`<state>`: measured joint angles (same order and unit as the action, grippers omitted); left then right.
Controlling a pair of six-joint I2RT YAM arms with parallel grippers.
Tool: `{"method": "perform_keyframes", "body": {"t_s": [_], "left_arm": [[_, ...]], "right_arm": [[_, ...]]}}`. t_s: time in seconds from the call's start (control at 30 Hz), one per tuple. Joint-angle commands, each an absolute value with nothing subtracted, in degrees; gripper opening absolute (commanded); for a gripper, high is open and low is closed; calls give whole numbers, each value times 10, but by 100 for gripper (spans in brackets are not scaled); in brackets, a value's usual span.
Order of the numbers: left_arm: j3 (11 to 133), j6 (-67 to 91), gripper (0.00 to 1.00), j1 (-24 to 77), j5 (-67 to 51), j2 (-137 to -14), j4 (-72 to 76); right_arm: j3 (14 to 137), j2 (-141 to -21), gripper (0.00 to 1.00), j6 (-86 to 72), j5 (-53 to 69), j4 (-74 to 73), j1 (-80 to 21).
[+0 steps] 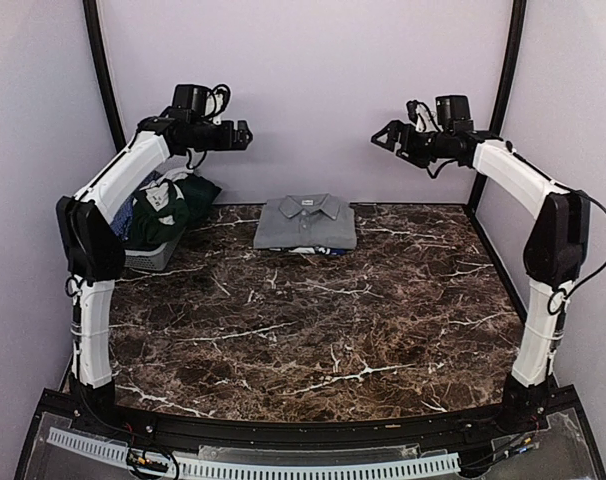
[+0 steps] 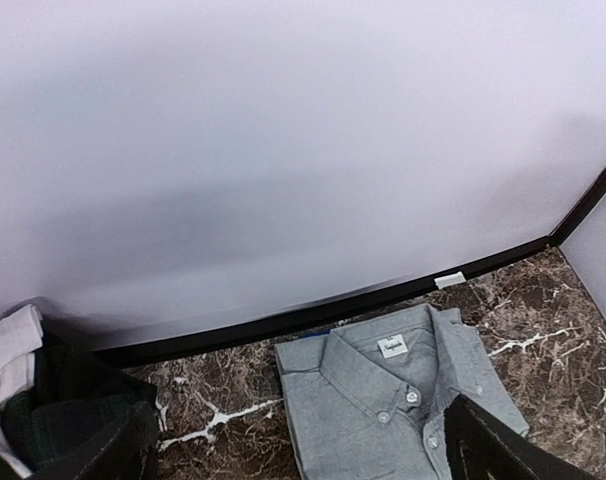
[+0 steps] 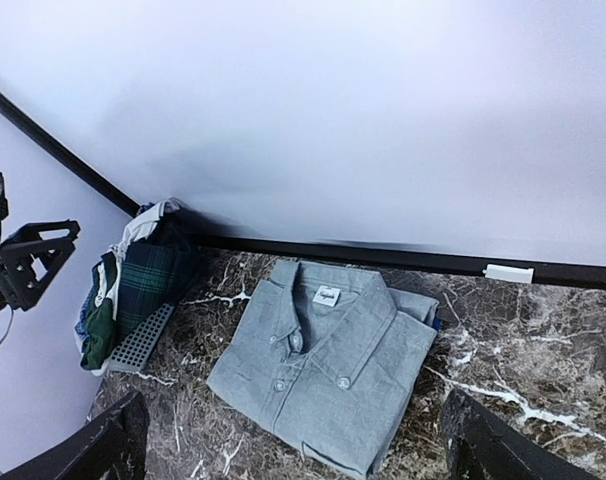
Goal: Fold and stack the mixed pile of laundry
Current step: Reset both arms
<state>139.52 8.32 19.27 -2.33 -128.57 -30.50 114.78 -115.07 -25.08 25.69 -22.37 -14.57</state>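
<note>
left hand (image 1: 245, 135) and right hand (image 1: 378, 138) both wide, empty; laundry pile (image 1: 168, 205) in basket (image 1: 148, 258) looks soft, light, limp; likely best pinched at a top fold

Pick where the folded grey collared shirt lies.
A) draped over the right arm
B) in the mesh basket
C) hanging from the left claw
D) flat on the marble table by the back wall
D: the grey shirt lies folded on the table near the back wall, apart from the basket.
</note>
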Motion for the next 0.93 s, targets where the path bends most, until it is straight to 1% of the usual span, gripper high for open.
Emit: {"method": "perform_keyframes", "body": {"t_s": [0.0,0.03,0.1,0.13,0.17,0.2,0.23,0.27,0.3,0.37,0.5,0.57,0.7,0.8,0.9], "left_arm": [[1287,107,99,195,-32,-1154,-367],[1259,110,99,196,-39,-1133,-359],[1132,114,99,198,-64,-1066,-327],[1094,121,99,200,-71,-1017,-313],[1022,125,99,201,-85,-993,-285],[989,129,99,202,-94,-945,-272],[926,132,99,203,-104,-923,-249],[898,139,99,205,-108,-881,-241],[842,144,99,206,-109,-844,-230],[770,157,99,211,-99,-797,-225],[636,204,99,228,-79,-706,-212],[584,225,99,236,-75,-670,-206],[518,257,99,249,-57,-630,-216],[491,266,99,260,-39,-618,-217],[496,268,99,265,-26,-614,-219]], "right_arm": [[1055,-1065,99,-211,274,-227,-155],[1027,-1042,99,-204,277,-225,-158],[969,-992,98,-193,284,-217,-169],[940,-967,99,-188,286,-214,-173],[908,-943,99,-186,289,-208,-179],[876,-920,99,-185,291,-204,-183],[843,-896,99,-186,294,-196,-188],[809,-865,99,-188,292,-187,-194],[776,-843,99,-191,288,-177,-200],[697,-804,99,-203,287,-155,-213],[593,-744,99,-226,267,-122,-242],[547,-722,99,-239,265,-102,-252],[487,-699,99,-264,269,-69,-257],[467,-694,99,-274,268,-53,-259],[469,-701,99,-276,271,-51,-261]]}}
